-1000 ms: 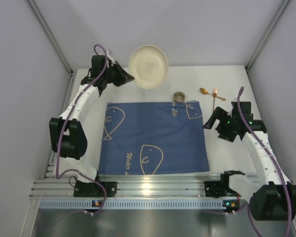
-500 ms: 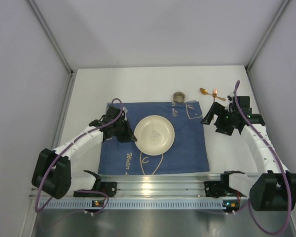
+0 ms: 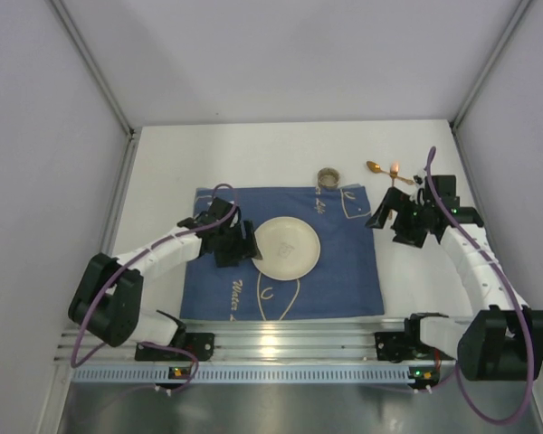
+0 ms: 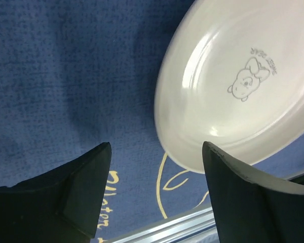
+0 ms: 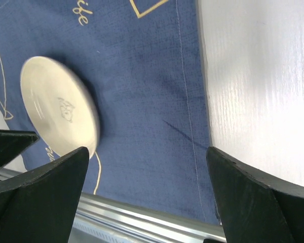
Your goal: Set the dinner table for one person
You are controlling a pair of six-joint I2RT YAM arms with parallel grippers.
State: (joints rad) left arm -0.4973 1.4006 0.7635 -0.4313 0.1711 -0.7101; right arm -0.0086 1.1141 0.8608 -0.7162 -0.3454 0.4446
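Now: cream round plate rests on middle of blue cloth with cream fish outlines. Left fingers apart over cloth's left half, plate rim just beyond tips, ungripped. Right fingers wide apart, empty, above cloth's right edge. Large white rectangular counter lies under cloth, showing past its far, left and right edges.

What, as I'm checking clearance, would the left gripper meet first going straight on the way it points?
Most likely the near rim of the cream plate, lying on the blue cloth just ahead of the left gripper, its jaws open; depth is hard to judge.
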